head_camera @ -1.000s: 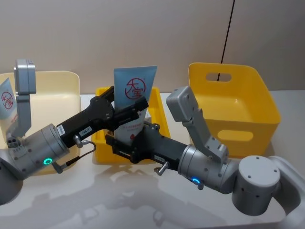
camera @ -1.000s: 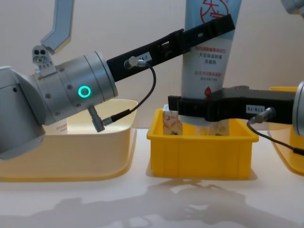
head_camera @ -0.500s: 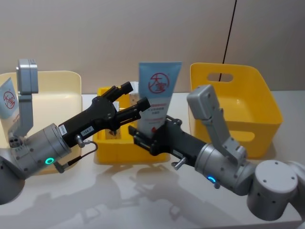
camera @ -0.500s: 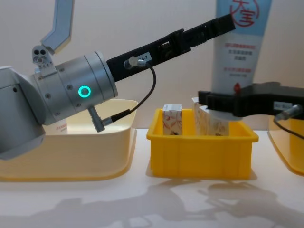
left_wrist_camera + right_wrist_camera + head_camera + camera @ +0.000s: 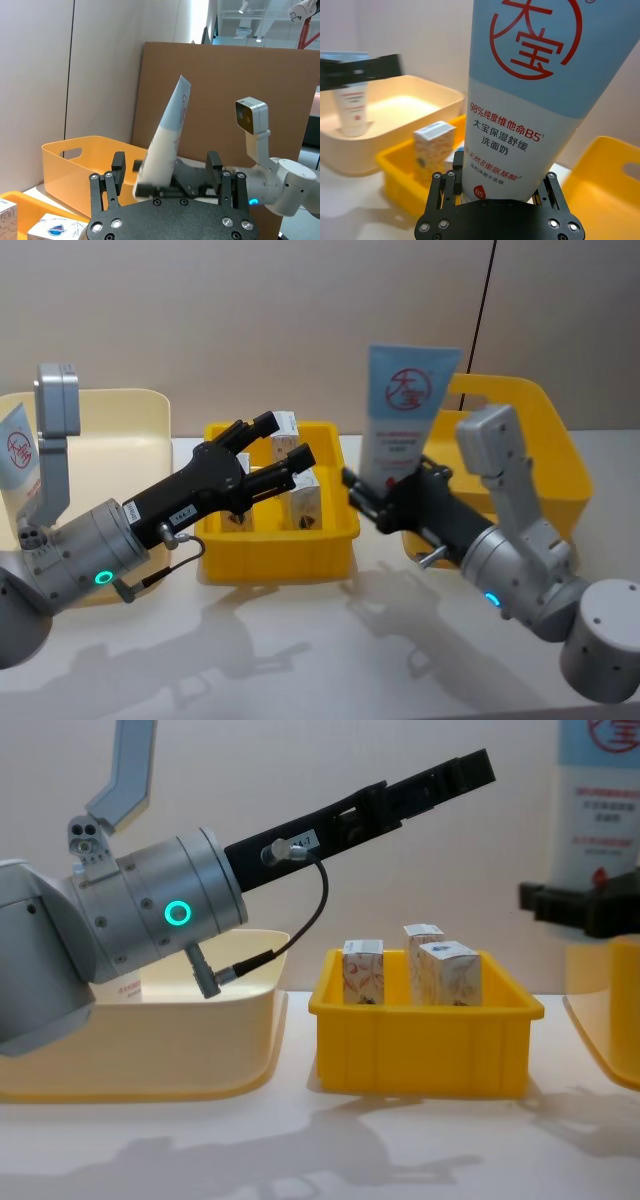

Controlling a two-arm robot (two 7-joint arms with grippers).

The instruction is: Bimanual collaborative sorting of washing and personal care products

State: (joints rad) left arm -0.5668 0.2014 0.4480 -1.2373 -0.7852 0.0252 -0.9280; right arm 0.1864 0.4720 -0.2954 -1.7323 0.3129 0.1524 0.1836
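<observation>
Soft, even light comes from overhead. Below the left gripper (image 5: 288, 438) and the right gripper (image 5: 392, 488), the white table (image 5: 300, 670) carries pale, soft-edged shadows. The pale-blue tube (image 5: 530, 90) clamped in the right gripper is lit flat. Behind the left gripper, its jaws apart, the metal arm housing (image 5: 130, 920) shows a mild sheen. Far beyond it, ceiling lamps (image 5: 245, 7) flare white.

Left gripper (image 5: 285, 440) released tube (image 5: 405, 415), jaws now apart. Right gripper (image 5: 375, 502) carried tube rightward, clear of tray (image 5: 280, 540), up beside bin (image 5: 530, 440).

Blue tube (image 5: 411, 412) upright in right gripper (image 5: 390, 487); 3 cartons (image 5: 450, 978) upright, mid tray (image 5: 420, 1042).
</observation>
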